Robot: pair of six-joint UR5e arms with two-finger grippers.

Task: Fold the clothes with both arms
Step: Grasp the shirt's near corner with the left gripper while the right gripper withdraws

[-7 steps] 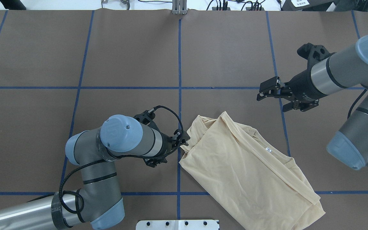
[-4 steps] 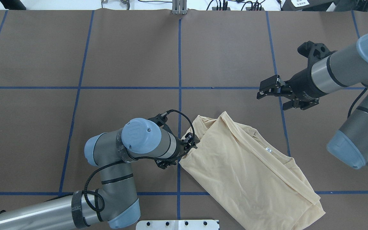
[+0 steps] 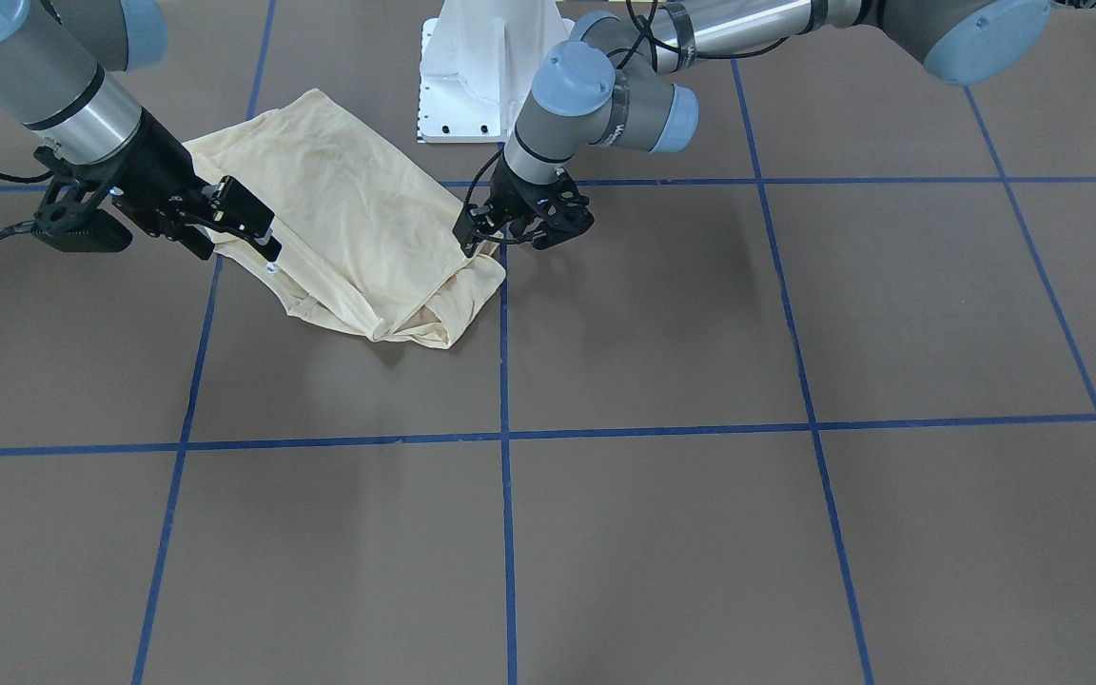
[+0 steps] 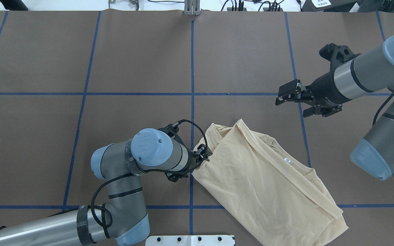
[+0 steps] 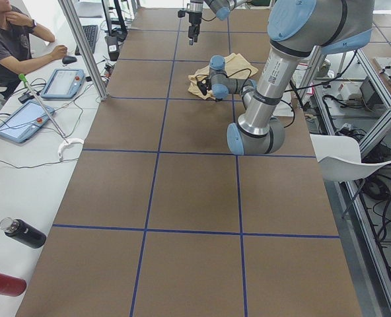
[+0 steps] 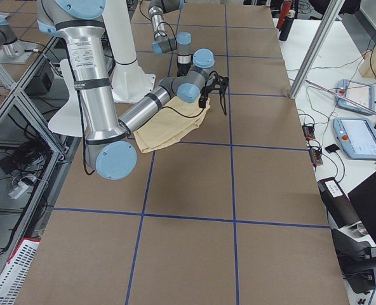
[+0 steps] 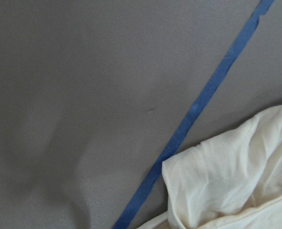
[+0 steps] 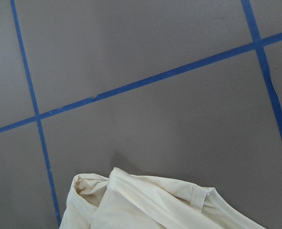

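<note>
At shirt's (image 4: 268, 184) 9 o'clock edge sat left gripper (image 4: 205, 155), closure unclear: grasp step, I'd say. Spread right gripper (image 4: 291, 104) hovered at 1 o'clock; should descend next.

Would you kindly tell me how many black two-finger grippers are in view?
2. The left gripper is at the edge of the cream-yellow knit shirt; the right gripper hovers open, clear of it. Neither is hidden.

The cream-yellow shirt (image 4: 265, 184) lies folded, plain side up, slanting from the table's middle to its robot-side edge. The left arm (image 4: 121, 191) bends low, with the left gripper (image 4: 202, 156) at the shirt's folded corner. The right arm (image 4: 364, 73) hangs well apart from the shirt, near the table's right edge.
</note>
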